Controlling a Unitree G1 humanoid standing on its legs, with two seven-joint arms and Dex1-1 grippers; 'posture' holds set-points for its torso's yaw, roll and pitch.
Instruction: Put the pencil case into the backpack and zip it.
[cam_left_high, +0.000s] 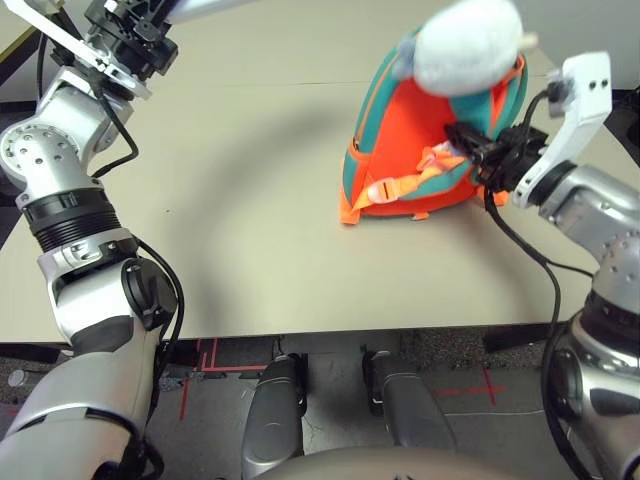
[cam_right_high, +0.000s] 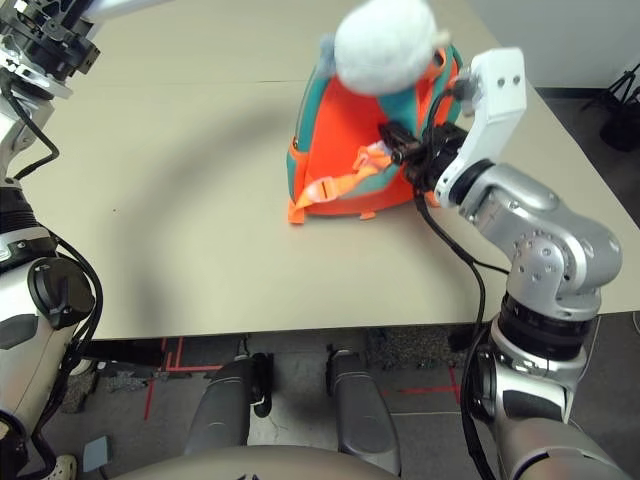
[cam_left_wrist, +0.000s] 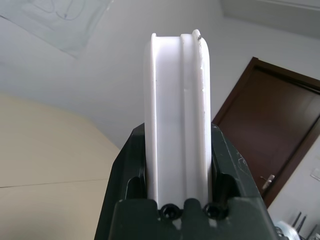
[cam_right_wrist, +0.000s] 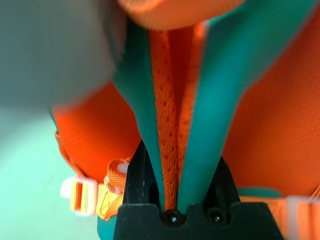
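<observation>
The left gripper (cam_left_wrist: 176, 127) is closed on the pencil case (cam_left_wrist: 170, 120), a finger pressed to each broad side, so that the case's narrow white edge, with a groove running along it, faces the wrist camera and its far end stands out past the fingertips. In the left eye view this arm reaches to the far left, and the case shows at the top edge of the view, well apart from the backpack (cam_left_high: 415, 125). The right gripper (cam_right_wrist: 182, 152) is narrowed on the backpack's teal shoulder straps (cam_right_wrist: 207, 135), pinched together with their orange mesh edging between the fingers. The backpack, orange with teal trim, stands upright on the pale tabletop (cam_left_high: 250, 200), toward the robot's right, its strap side facing the robot. The grey-white plush charm (cam_left_high: 467, 45) hangs in front of the top of the backpack, above the right gripper. An orange webbing strap (cam_left_high: 408, 185) with a pale buckle (cam_left_high: 382, 191) trails across the lower part of the backpack, beside the right gripper. Past the near edge of the tabletop lies a grey floor (cam_left_high: 330, 400) marked with red tape (cam_left_high: 225, 369). The left wrist view also takes in a brown door (cam_left_wrist: 275, 120) in a pale wall (cam_left_wrist: 120, 65).
</observation>
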